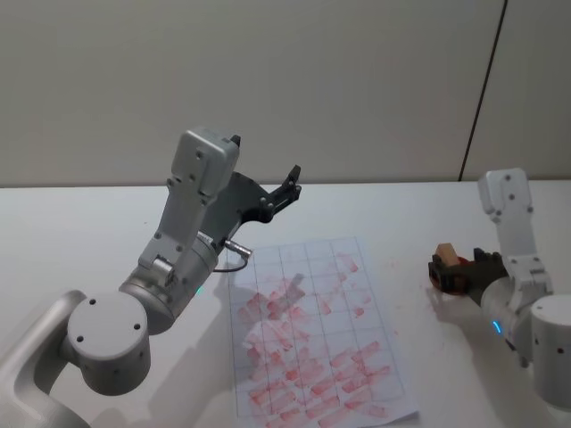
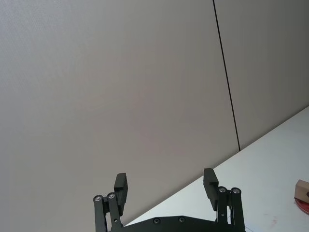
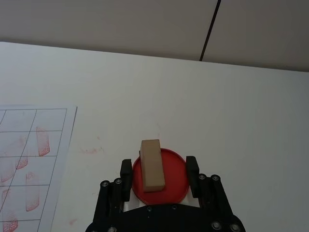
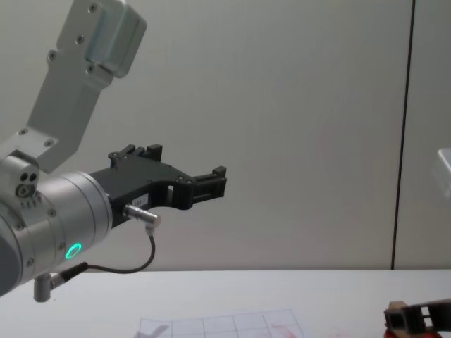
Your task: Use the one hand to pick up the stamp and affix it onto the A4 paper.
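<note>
White worktop [image 1: 71, 223] is stretching back to a plain pale wall, and nearest the robot the A4 paper [image 1: 308, 339] is lying flat, its grid already carrying many pinkish-red marks. To its right, well apart from the sheet, the right gripper [image 3: 159, 170] on the blue-ringed arm is sitting low at the red ink pad [image 3: 176, 181], its fingers [image 3: 192, 168] spread on either side of the stamp [image 3: 152, 165], which is standing on the pad; they are no longer pinching it, as far as the wrist view shows. Farther back, the left gripper [image 4: 211, 182] on the green-ringed arm is hanging high above the worktop with its fingers spread, holding nothing.

The step in hand looks like the release. To do it well, the fingers should be opening fully, then backing away without knocking the block or the pad.
</note>
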`<control>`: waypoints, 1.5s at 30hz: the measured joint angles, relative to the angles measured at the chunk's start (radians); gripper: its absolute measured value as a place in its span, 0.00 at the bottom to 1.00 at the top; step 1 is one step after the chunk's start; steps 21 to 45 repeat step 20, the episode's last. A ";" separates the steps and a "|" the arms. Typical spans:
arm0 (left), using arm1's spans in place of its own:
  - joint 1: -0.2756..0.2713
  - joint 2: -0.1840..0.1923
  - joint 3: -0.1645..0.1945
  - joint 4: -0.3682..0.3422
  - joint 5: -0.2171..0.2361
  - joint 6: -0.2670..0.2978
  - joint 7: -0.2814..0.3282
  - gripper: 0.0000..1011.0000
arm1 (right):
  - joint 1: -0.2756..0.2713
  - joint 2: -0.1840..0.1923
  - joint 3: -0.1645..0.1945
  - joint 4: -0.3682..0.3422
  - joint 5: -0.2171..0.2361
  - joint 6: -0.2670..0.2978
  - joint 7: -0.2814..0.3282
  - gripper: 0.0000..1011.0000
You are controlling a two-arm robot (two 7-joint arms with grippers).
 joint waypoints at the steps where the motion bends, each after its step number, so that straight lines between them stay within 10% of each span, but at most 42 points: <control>1: 0.000 0.000 0.000 0.000 0.000 0.000 0.000 0.99 | -0.001 0.000 0.000 -0.002 -0.001 0.000 0.000 0.62; 14: 0.000 0.000 0.000 0.000 0.000 0.000 0.000 0.99 | -0.032 0.021 0.011 -0.058 -0.037 -0.077 0.000 0.99; 20: 0.000 0.000 0.000 0.000 0.000 0.000 0.000 0.99 | -0.055 0.047 0.023 -0.092 -0.066 -0.156 0.018 0.99; 45: 0.000 0.000 0.000 0.000 0.000 0.000 0.000 0.99 | -0.055 0.047 0.023 -0.092 -0.066 -0.156 0.018 0.99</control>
